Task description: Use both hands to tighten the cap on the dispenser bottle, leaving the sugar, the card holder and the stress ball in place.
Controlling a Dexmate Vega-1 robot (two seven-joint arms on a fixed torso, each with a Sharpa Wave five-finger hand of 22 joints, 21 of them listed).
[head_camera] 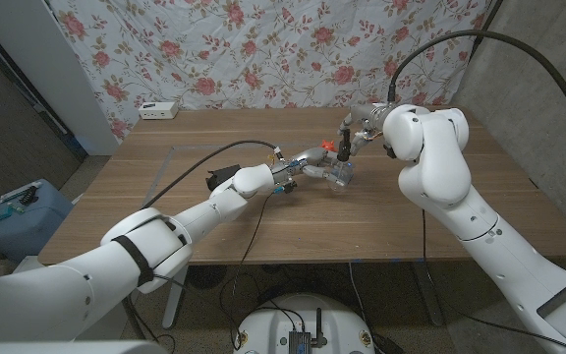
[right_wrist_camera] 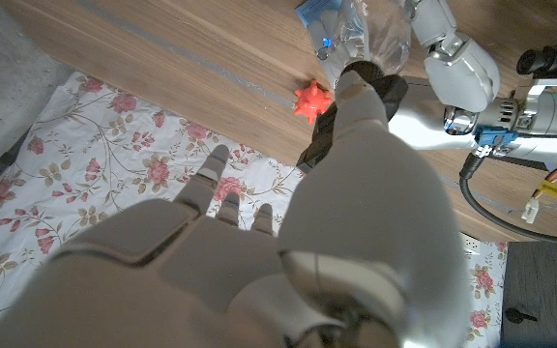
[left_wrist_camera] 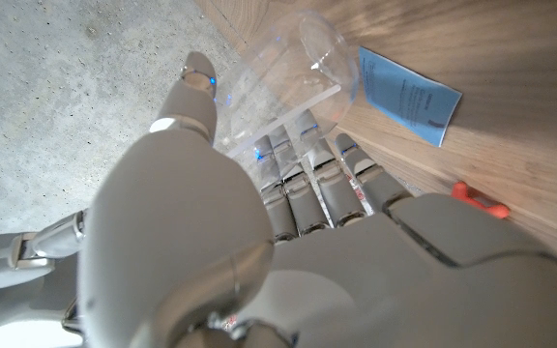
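Both hands' fingers around the clear dispenser bottle (head_camera: pixel 341 173), contents indiscernible: left hand (head_camera: pixel 308 162) on body, right hand (head_camera: pixel 360 133) on cap.

Clear glossy plastic dispenser bottle (head_camera: pixel 341 174) on matt wooden table (head_camera: pixel 165 187); floral cloth backdrop (head_camera: pixel 263 49).

On the wooden table (head_camera: pixel 165 187) stand one clear dispenser bottle (head_camera: pixel 340 173) with one black cap (right_wrist_camera: pixel 367 75), one blue sugar packet (left_wrist_camera: pixel 406 96) and one red spiky stress ball (right_wrist_camera: pixel 312 99). Two robot hands meet at the bottle: one left hand (head_camera: pixel 303 163) at its nine o'clock and one right hand (head_camera: pixel 360 132) at its twelve. One white box (head_camera: pixel 158 110) sits at the table's far edge, toward ten o'clock.
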